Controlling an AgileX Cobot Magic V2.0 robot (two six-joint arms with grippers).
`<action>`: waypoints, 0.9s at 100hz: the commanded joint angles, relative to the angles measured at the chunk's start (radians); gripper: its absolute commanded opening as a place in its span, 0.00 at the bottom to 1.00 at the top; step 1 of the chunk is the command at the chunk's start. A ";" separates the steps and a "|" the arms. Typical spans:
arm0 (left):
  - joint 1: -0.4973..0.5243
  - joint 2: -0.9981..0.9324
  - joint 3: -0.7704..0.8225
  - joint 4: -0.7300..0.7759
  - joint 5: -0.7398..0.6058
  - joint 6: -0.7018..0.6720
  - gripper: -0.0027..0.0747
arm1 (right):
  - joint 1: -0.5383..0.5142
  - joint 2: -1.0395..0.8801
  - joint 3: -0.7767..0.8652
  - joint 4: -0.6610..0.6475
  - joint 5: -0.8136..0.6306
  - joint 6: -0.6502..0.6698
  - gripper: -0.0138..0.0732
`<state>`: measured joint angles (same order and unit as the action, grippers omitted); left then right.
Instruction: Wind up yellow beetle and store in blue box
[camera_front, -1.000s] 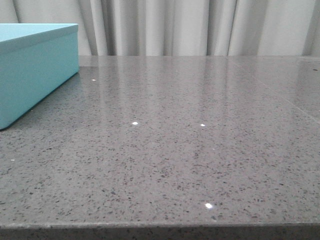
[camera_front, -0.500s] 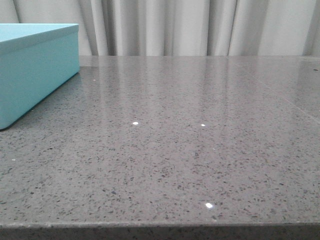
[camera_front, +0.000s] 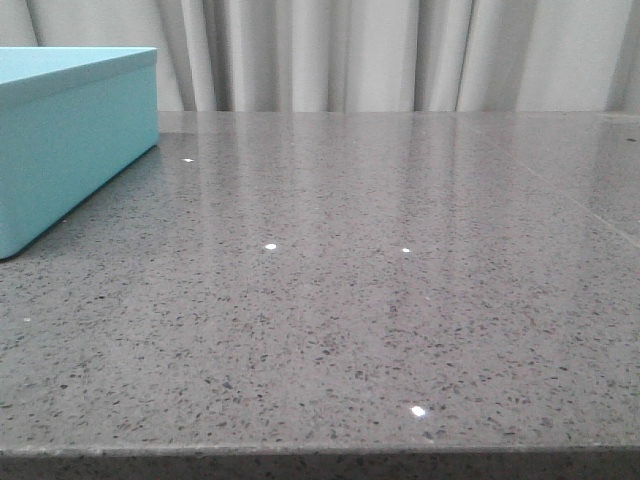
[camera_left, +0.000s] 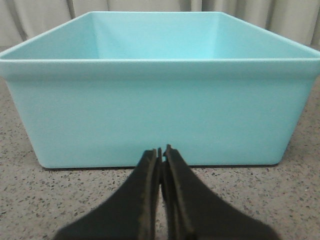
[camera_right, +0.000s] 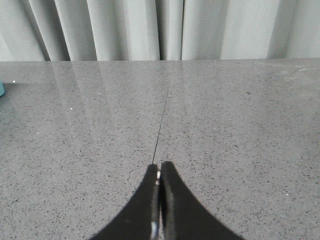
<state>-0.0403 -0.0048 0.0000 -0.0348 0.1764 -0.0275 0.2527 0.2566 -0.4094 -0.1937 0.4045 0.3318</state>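
Currently, end effectors: left end effector (camera_left: 161, 150) and right end effector (camera_right: 159, 167) clenched, empty.
Risk: small yellow toy beetle unseen; light turquoise-blue rectangular box (camera_left: 160, 110) could get nudged.

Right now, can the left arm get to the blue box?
Probably yes. In the left wrist view the left gripper faces the blue box head-on with only bare countertop between them. Its jaws are shut, though, so it would need to open them to grasp the box's rim.
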 joint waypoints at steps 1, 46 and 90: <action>0.002 -0.033 0.022 -0.009 -0.078 -0.003 0.01 | 0.002 0.008 -0.025 -0.019 -0.078 -0.010 0.08; 0.002 -0.033 0.022 -0.009 -0.078 -0.003 0.01 | -0.043 -0.012 -0.001 0.005 -0.144 -0.077 0.08; 0.002 -0.033 0.022 -0.009 -0.078 -0.003 0.01 | -0.253 -0.180 0.296 0.243 -0.455 -0.315 0.08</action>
<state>-0.0403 -0.0048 0.0000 -0.0348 0.1764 -0.0275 0.0210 0.0974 -0.1253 0.0430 0.0761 0.0323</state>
